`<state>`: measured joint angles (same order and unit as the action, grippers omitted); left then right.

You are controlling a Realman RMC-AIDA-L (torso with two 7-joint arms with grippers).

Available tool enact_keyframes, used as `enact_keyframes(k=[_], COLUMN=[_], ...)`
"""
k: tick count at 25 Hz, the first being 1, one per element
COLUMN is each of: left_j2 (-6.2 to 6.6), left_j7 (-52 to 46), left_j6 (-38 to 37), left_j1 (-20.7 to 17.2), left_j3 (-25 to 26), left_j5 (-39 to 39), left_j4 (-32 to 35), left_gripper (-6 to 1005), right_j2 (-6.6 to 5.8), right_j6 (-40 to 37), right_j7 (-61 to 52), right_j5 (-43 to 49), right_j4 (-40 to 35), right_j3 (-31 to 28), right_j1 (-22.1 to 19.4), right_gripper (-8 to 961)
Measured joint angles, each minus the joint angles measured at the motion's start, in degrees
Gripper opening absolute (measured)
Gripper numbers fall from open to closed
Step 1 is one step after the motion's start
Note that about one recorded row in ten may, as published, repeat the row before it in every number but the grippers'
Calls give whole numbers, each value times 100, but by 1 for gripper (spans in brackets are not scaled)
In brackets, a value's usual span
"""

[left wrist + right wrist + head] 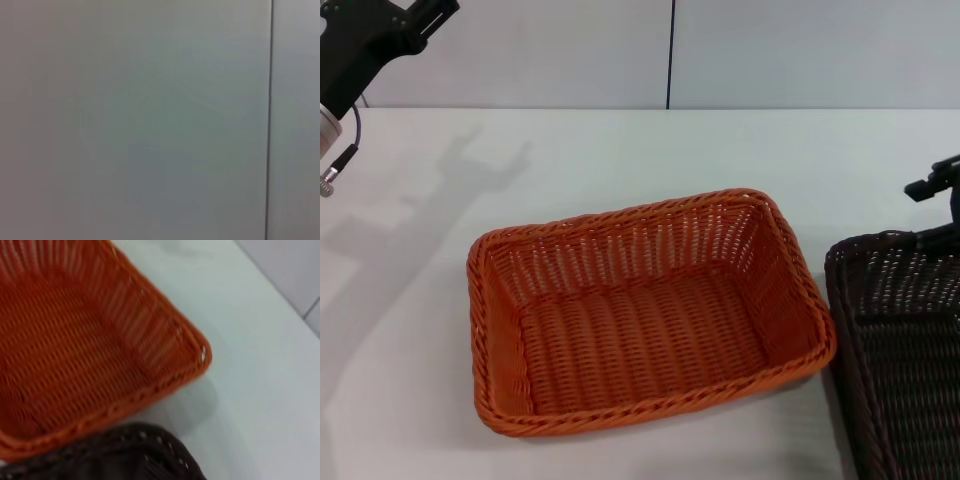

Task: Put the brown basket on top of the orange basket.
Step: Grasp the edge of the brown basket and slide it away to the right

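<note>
Head view: the bright orange rectangular woven basket (645, 315) sits mid-table; the dark brown woven basket (900, 350) lies just beside it, to the right. The right gripper (940, 205) hovers at its far rim; it is part open; we cannot tell its contact. The left gripper (380, 35) is parked high.

Left wrist: blank wall only.

Right wrist: both rims near. We should grip the rim firmly, lift level, and centre it.

Black end effector (380, 35), dangling cable (345, 155)

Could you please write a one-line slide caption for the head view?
Empty orange basket at table centre, brown basket beside it on the robot's right, right gripper at its far rim.
</note>
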<state>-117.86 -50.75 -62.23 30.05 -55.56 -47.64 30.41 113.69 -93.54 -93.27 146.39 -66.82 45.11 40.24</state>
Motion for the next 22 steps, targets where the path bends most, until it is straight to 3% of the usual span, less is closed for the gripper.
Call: enact_keyframes(k=[2,5,13,22], left_j2=[0,0,14,8], left_j7=[4,8,-18,32], left_j6=[28,84,390,593], left_j1=[1,11,165,254], left_j3=[1,2,-23,-99], left_j5=[4,12,-18,-36], left_j4=[0,0,1,1], left_gripper=[859,859,859,859], right_j2=[10,-103,-242,-331], right_j6=[78,126,309,276], right_j7=[0,12,103,393], right_j5=[129,289,767,716], right_j4=[94,527,1387,1583], right_j3=[44,177,300,319], right_j1=[31,189,567,657], right_gripper=[648,659,660,587])
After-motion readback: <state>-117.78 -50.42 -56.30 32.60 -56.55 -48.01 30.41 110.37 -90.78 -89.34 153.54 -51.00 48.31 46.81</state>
